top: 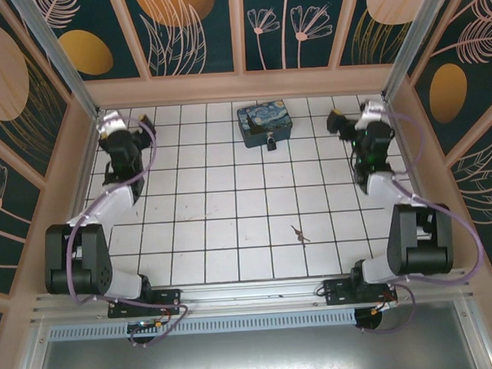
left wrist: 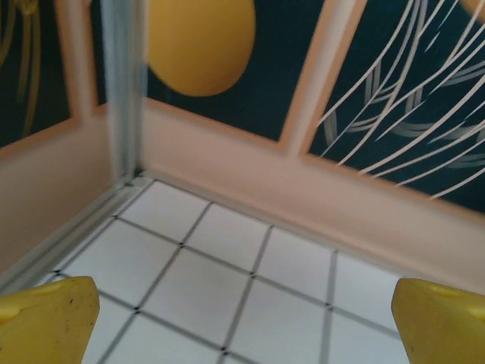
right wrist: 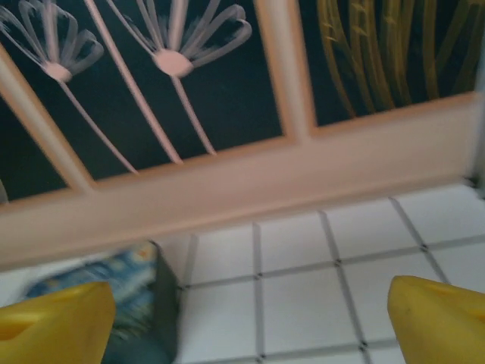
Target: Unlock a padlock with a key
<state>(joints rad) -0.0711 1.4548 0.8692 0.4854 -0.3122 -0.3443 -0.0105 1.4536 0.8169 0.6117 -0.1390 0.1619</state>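
Key (top: 299, 233) lies diagonally, nearer the right gripper (top: 353, 114) but closer to the arm bases than its spread, empty fingers (right wrist: 436, 318); left gripper (top: 129, 118) likewise open and empty.

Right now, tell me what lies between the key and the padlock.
Bare tiled floor, seen in the top view: nothing sits between the key and the padlock by the painted box.

The padlock (top: 271, 141) sits just before the box (top: 262, 120); the key (top: 299, 234) lies well nearer, slightly right.
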